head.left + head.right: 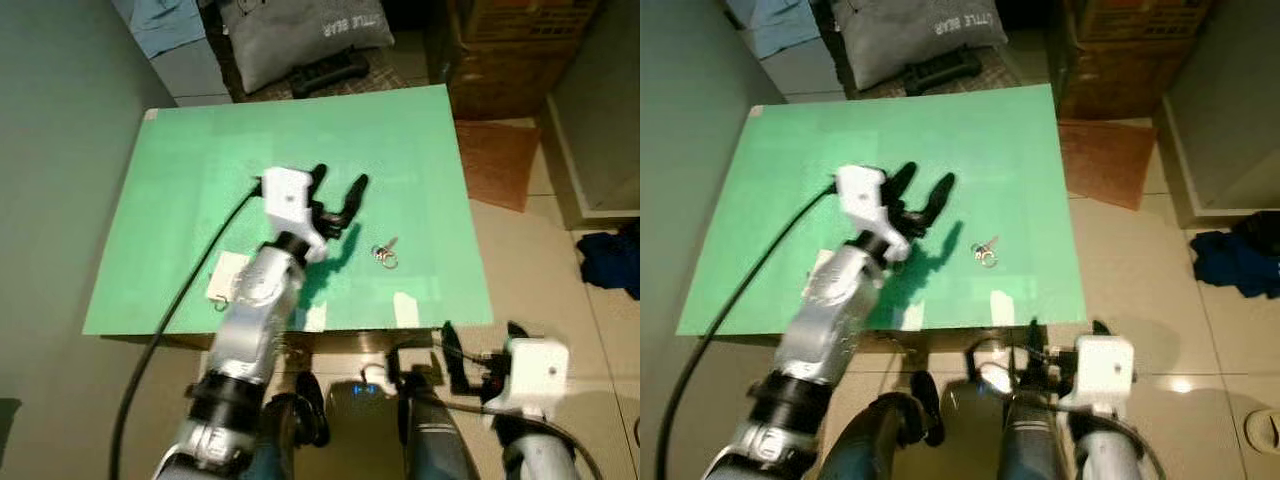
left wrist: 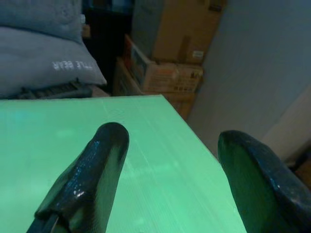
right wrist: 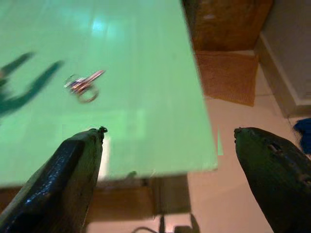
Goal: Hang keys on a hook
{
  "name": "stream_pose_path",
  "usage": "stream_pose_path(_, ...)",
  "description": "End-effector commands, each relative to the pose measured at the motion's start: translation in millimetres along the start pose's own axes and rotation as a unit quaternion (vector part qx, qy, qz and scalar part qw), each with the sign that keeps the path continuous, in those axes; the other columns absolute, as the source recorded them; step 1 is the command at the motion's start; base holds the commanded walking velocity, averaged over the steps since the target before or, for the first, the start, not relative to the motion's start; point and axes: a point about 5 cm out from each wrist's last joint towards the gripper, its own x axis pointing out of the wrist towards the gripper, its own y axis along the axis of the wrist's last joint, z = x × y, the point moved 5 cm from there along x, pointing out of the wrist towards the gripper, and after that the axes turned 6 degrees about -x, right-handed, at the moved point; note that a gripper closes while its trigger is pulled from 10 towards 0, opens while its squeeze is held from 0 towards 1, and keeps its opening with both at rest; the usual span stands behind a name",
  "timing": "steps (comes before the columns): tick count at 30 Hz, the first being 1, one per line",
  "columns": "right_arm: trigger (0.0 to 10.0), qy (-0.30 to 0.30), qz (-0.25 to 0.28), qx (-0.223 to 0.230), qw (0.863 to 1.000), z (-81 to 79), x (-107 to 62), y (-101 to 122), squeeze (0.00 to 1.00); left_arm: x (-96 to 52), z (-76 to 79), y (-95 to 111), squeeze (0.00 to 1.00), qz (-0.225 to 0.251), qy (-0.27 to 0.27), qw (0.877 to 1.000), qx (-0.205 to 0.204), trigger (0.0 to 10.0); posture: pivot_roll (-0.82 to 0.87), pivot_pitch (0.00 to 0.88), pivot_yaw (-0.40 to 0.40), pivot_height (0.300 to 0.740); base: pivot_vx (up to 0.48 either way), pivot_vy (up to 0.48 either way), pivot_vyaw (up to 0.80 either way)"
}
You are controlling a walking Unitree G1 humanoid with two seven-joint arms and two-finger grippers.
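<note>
A small bunch of keys (image 1: 386, 253) on a ring lies on the green tabletop (image 1: 200, 170), right of the middle and near the front edge. My left gripper (image 1: 341, 177) hovers open above the table, a little behind and left of the keys, its fingers (image 2: 104, 160) empty. A small white pad with a metal hook (image 1: 226, 280) sits near the front left, partly hidden by my left arm. My right gripper (image 1: 481, 330) is open and empty, low beyond the table's front right corner. In the right wrist view the keys (image 3: 83, 85) lie ahead on the green surface.
A grey pillow (image 1: 300, 30) and a black object (image 1: 330, 70) lie behind the table. Cardboard boxes (image 1: 520, 40) stand at the back right, with a brown mat (image 1: 495, 160) and blue cloth (image 1: 610, 260) on the tiled floor. A wall runs along the left.
</note>
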Motion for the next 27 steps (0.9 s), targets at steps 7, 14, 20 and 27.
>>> stream_pose_path(7,10.0,0.007,-0.03,0.015,0.999,18.8,46.5,-17,0.0,-69.9,4.1,-21,0.0,-0.092,-0.027,0.995,0.008,10.0,-0.09,0.272,0.098,0.74,0.0,0.0,0.0)
stream_pose_path(14,10.0,0.058,-0.027,0.009,0.998,10.2,91.6,-12,0.0,-134.9,4.7,-25,0.0,-0.159,-0.003,0.987,0.021,9.9,-0.01,0.278,0.082,0.74,0.0,0.0,0.0)
stream_pose_path(20,10.0,0.125,-0.028,-0.02,0.992,-15.4,121.2,-10,0.0,-175.0,8.8,-34,0.0,-0.221,0.003,0.975,0.021,10.0,0.02,0.284,0.074,0.74,0.0,0.0,0.0)
stream_pose_path(27,10.0,0.134,-0.021,-0.053,0.989,-17.8,146.8,0,0.0,-179.0,19.2,-30,0.0,-0.227,0.004,0.974,0.009,10.0,0.05,0.297,0.073,0.74,0.0,0.0,0.0)
